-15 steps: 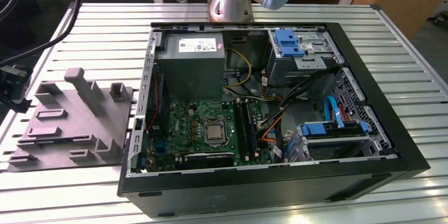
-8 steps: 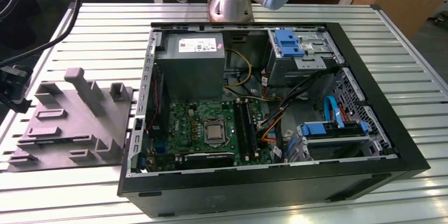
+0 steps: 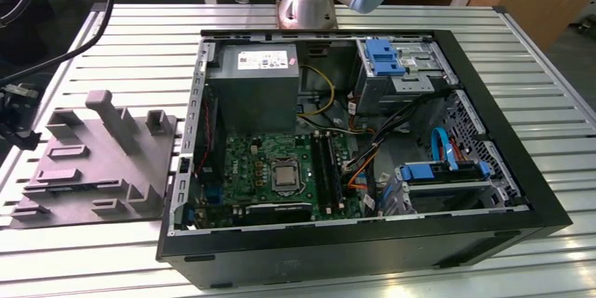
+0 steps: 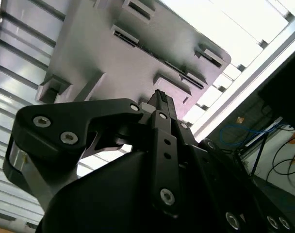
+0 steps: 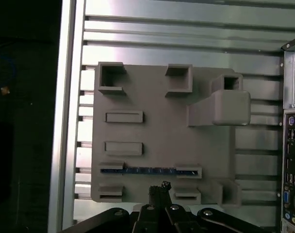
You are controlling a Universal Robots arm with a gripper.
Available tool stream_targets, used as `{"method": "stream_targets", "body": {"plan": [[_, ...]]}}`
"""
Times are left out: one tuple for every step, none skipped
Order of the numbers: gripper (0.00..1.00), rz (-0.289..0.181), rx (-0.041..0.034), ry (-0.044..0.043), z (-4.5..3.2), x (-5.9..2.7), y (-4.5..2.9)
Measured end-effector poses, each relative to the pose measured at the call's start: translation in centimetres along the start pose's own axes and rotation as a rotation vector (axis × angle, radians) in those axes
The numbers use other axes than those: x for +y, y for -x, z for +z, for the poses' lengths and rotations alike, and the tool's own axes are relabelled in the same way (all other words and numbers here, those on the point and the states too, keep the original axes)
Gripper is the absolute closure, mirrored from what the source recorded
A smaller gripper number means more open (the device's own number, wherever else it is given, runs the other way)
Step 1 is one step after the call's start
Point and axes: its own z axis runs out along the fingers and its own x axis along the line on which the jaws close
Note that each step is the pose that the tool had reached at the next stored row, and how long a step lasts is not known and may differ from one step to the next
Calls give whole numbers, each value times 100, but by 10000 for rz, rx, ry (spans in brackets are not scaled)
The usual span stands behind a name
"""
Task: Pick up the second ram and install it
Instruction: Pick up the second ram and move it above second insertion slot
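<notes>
Gripper (image 5: 159,186), jaws drawn together on nothing, over the grey tray (image 5: 162,126).
Second ram (image 5: 147,171) stands on edge in the farther of the tray's two long slots; descending with the jaws together would likely strike and chip it.

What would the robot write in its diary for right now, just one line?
second ram: lying in grey tray slot, not yet picked | gripper: shut, empty, close to ram | computer case: open
</notes>
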Motion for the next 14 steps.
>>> {"method": "stream_targets", "body": {"plan": [[90,-171,7,4,1,0,0],[90,-349,15,8,1,0,0],[90,-540,24,12,2,0,0],[90,-726,32,16,2,0,0],[90,-899,39,19,3,0,0],[90,-1080,47,23,4,0,0],[90,-1258,55,27,5,0,0],[90,-1439,64,31,6,0,0],[90,-1634,72,35,7,-1,0],[90,-1814,80,39,8,-1,0],[90,-1994,88,43,9,-1,0],[90,-2173,96,47,10,-1,0],[90,-2354,104,51,10,-1,0],[90,-2549,113,55,11,-1,0]]}}
